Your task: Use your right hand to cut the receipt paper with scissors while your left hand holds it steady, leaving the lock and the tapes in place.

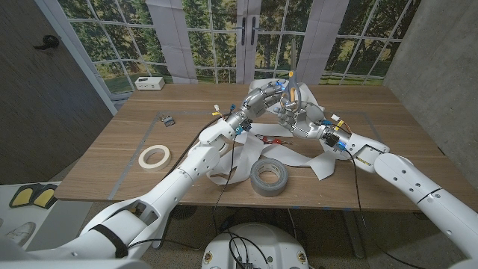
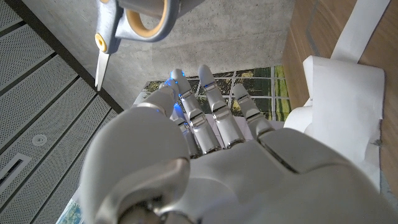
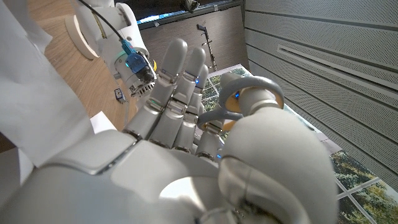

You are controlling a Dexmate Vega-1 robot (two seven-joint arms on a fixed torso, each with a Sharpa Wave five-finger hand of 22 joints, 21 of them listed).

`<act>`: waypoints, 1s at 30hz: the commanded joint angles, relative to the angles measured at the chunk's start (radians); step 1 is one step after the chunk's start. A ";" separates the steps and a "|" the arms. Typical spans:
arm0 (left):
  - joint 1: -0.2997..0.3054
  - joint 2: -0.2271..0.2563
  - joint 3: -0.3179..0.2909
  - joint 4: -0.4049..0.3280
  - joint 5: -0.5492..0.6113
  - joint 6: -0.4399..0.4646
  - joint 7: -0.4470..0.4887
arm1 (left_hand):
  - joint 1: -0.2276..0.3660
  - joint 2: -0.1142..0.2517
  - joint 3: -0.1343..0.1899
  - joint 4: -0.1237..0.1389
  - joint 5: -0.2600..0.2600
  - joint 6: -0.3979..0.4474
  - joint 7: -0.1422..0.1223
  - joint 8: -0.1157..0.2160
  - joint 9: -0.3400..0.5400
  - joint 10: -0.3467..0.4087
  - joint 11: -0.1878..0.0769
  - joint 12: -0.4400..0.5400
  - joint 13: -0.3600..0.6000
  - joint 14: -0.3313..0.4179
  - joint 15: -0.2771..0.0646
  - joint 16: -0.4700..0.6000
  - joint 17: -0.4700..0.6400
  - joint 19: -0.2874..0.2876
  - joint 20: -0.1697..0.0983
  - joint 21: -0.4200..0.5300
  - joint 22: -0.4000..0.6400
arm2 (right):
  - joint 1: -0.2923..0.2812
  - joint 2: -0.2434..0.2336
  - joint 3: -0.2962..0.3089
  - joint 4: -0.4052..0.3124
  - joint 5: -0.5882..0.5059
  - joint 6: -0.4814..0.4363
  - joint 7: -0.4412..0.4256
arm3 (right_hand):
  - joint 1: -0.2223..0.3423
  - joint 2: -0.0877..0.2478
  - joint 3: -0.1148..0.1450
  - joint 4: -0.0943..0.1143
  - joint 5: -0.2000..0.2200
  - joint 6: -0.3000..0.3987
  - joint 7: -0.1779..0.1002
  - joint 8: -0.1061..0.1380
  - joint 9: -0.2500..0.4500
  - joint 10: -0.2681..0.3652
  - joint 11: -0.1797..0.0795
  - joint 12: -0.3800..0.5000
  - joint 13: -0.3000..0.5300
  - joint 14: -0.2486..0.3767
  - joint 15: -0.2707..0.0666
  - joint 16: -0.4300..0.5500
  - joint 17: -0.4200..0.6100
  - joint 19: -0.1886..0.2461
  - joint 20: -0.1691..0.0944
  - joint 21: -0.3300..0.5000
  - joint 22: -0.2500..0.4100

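My right hand [image 1: 299, 118] is raised over the far middle of the wooden table [image 1: 112, 149] with the scissors [image 1: 293, 88] in it; in the right wrist view a grey handle loop [image 3: 249, 99] sits among my curled fingers, so I judge this hand clamped on the scissors. In the head view the blades point up and away from me, above the hand, and in the left wrist view a blade tip [image 2: 102, 59] and a handle ring hang in the air just beyond my left fingertips. My left hand [image 1: 261, 97] is up beside the right one, close on its left, fingers extended side by side; it does not have the receipt paper [image 1: 299, 161] pinched. The paper is a long white strip: it lies below and behind the 2 hands and trails in loops across the table toward me and out to the right. So no strip runs between my hands, and the blades point up in open air, clear of the paper. To my eye the cut turns on that: the scissors must be turned crosswise to the strip, with the left hand holding it taut close by. The grey tape roll [image 1: 268, 178] and the white tape roll [image 1: 154, 156] lie nearer me, well apart from both hands.
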State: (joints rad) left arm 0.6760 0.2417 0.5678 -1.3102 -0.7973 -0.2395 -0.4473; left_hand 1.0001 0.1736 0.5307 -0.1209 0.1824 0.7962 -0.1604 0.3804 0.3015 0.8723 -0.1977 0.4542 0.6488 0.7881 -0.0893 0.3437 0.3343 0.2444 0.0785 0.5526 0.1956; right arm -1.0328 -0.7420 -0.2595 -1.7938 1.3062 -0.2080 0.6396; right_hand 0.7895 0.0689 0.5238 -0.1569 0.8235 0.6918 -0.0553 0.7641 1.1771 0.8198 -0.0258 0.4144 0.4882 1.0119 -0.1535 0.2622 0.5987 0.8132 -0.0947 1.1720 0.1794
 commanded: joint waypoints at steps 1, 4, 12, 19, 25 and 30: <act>0.014 0.016 -0.022 -0.016 0.002 -0.007 0.035 | 0.003 0.009 -0.001 0.003 0.002 0.003 0.002 0.000 0.002 0.010 -0.008 -0.002 0.004 0.011 -0.146 -0.002 0.004 0.005 -0.003 0.005 0.002 | -0.014 0.003 0.017 -0.009 0.032 -0.018 -0.038 | -0.013 -0.001 0.073 0.063 -0.005 -0.002 0.016 0.008 -0.006 0.019 -0.042 -0.019 -0.006 -0.019 -0.053 -0.005 -0.003 0.004 -0.126 0.002 0.003; 0.018 0.023 -0.029 -0.022 0.004 -0.009 0.049 | 0.002 0.010 -0.002 0.004 0.001 0.003 0.003 0.000 0.004 0.013 -0.008 -0.002 0.006 0.012 -0.145 -0.001 0.004 0.005 -0.002 0.005 0.002 | -0.016 0.001 0.020 -0.008 0.034 -0.023 -0.047 | -0.014 -0.001 0.073 0.062 -0.006 -0.003 0.014 0.007 -0.010 0.017 -0.040 -0.025 -0.009 -0.023 -0.053 -0.007 -0.007 0.002 -0.126 0.001 0.002; 0.017 0.026 -0.029 -0.021 0.001 -0.005 0.050 | -0.001 0.010 -0.002 0.006 -0.001 -0.003 0.008 -0.001 0.009 0.011 -0.008 -0.003 0.008 0.010 -0.143 -0.004 0.004 0.002 0.000 0.006 0.002 | -0.029 -0.022 0.031 -0.030 0.037 -0.048 -0.093 | -0.018 0.000 0.075 0.061 -0.006 -0.005 0.015 0.006 -0.017 0.014 -0.035 -0.037 -0.016 -0.029 -0.052 -0.011 -0.013 -0.002 -0.126 -0.002 0.001; 0.009 0.023 -0.027 -0.009 0.001 -0.005 0.045 | -0.005 0.010 -0.004 0.009 -0.003 -0.001 0.008 0.001 0.013 0.010 -0.008 -0.003 0.011 0.009 -0.143 -0.006 0.004 0.001 0.001 0.007 0.003 | -0.037 -0.029 0.036 -0.040 0.045 -0.063 -0.122 | -0.003 -0.048 0.007 0.015 -0.078 0.016 0.013 0.028 -0.020 0.028 -0.032 -0.067 -0.035 -0.033 -0.052 0.023 0.012 0.002 -0.126 0.001 0.005; 0.006 0.017 -0.026 0.001 -0.001 -0.008 0.040 | -0.006 0.009 -0.004 0.008 -0.004 0.004 0.011 0.004 0.015 0.010 -0.009 -0.003 0.013 0.009 -0.144 -0.007 0.005 0.001 0.001 0.008 0.003 | -0.022 -0.034 0.029 -0.032 0.031 -0.060 -0.089 | 0.037 -0.081 -0.118 0.005 -0.328 -0.004 -0.008 0.082 0.010 0.033 -0.044 -0.111 -0.038 -0.071 -0.057 0.058 0.038 -0.015 -0.126 0.000 0.005; 0.004 0.014 -0.027 0.005 -0.002 -0.008 0.037 | -0.005 0.009 -0.004 0.007 -0.004 0.002 0.011 0.003 0.017 0.010 -0.008 -0.003 0.015 0.011 -0.145 -0.006 0.006 0.001 0.001 0.008 0.003 | -0.006 -0.056 0.022 -0.037 0.009 -0.073 -0.087 | -0.006 -0.115 -0.182 0.030 -0.499 -0.040 -0.004 0.100 0.009 0.013 -0.039 -0.138 -0.026 -0.106 -0.058 0.040 0.014 -0.030 -0.123 -0.021 -0.001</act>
State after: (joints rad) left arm 0.6860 0.2625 0.5421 -1.3182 -0.7959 -0.2457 -0.4035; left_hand 0.9935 0.1759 0.5262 -0.1171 0.1802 0.7965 -0.1497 0.3805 0.3138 0.8777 -0.2032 0.4505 0.6606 0.7898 -0.0875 0.3398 0.3365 0.2444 0.0785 0.5526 0.1956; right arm -1.0602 -0.7726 -0.2289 -1.8269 1.3429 -0.2649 0.5412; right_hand 0.8148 -0.0145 0.3648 -0.1415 0.3776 0.6732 -0.0648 0.7807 1.1874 0.8146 -0.0311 0.2857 0.4556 0.9439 -0.1141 0.3094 0.6207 0.7961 -0.0926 1.1631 0.1784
